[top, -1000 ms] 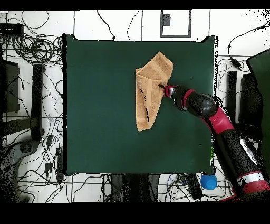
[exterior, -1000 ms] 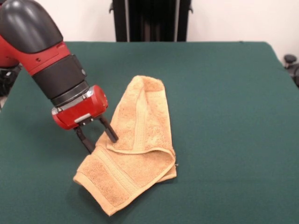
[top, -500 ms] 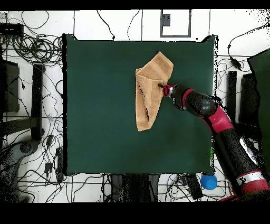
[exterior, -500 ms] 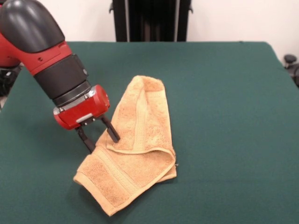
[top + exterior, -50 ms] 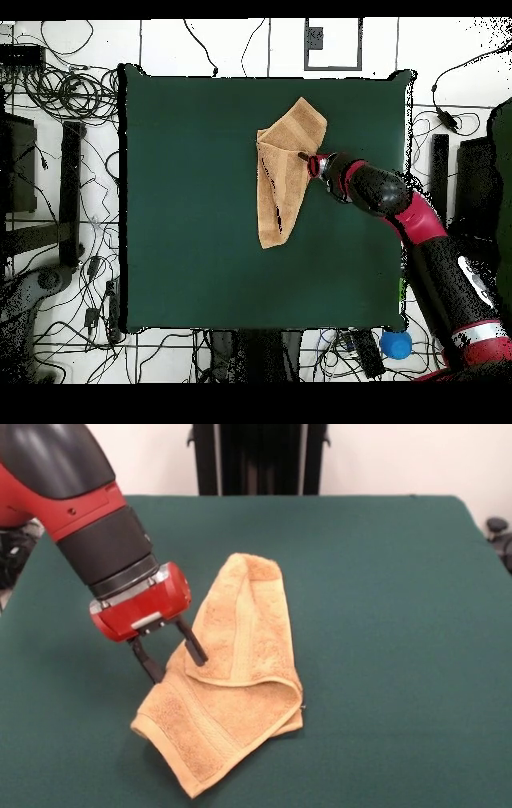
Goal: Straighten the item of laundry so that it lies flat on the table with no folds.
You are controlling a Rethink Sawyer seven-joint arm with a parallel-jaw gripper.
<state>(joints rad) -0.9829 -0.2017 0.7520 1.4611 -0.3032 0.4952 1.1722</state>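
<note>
Towel (image 5: pixel 232 672) in the front view lies at about 7 o'clock of the table (image 5: pixel 384 584), folded into a rough triangle, orange-tan terry with a woven band near the hem. The gripper (image 5: pixel 170 656) straddles its 9 o'clock edge, fingers wide apart, not visibly pinching. Best to close on the top layer only, then peel outward. Overhead, the towel (image 5: pixel 282 175) sits toward 1 o'clock, gripper (image 5: pixel 305 160) at its 3 o'clock edge.
</note>
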